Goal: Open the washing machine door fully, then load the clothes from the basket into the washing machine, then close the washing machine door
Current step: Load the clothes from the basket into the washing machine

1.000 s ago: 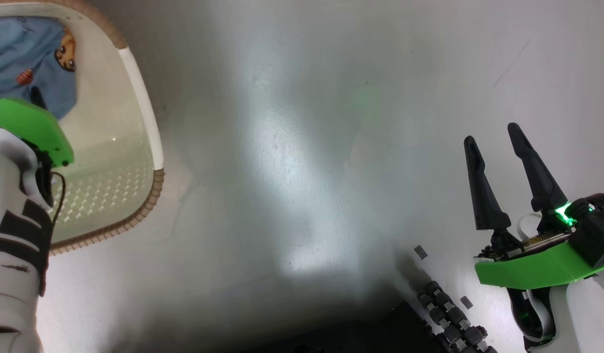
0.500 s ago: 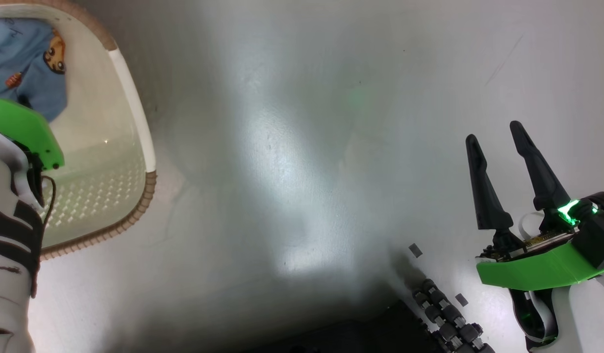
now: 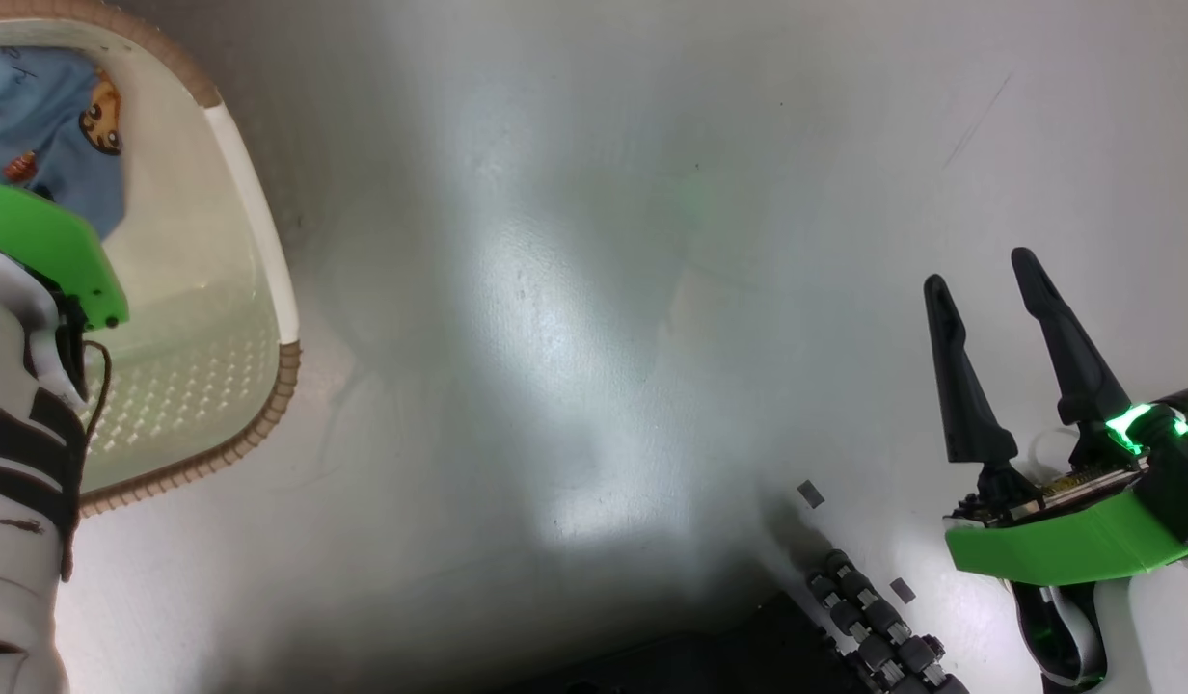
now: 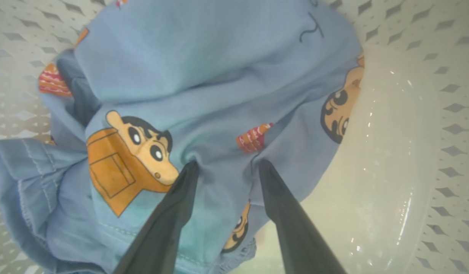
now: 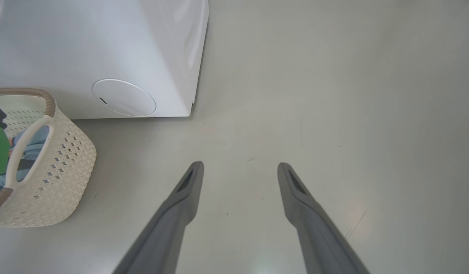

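**Left wrist view.** My left gripper (image 4: 227,164) is inside the basket (image 4: 428,114). Its fingers are apart and both tips press into the light blue garment (image 4: 219,76), which lies crumpled on the basket's bottom against one wall. A low ridge of cloth stands between the tips. I cannot say from this angle whether the ridge is deep enough to catch, and nothing is clamped yet.

I judge the garment light, limp and thin. It should drape and trail rather than slide, and a firm pinch should not harm it. The best hold is that bunched ridge, or the stitched hem nearer the wrist, where layers double. A single flat layer may slip free.

**Head view.** My right gripper (image 3: 978,267) hangs well away from the basket over the floor (image 3: 594,337), fingers wide apart and holding nothing.

**Right wrist view.** The washing machine (image 5: 86,45) stands just behind the basket.
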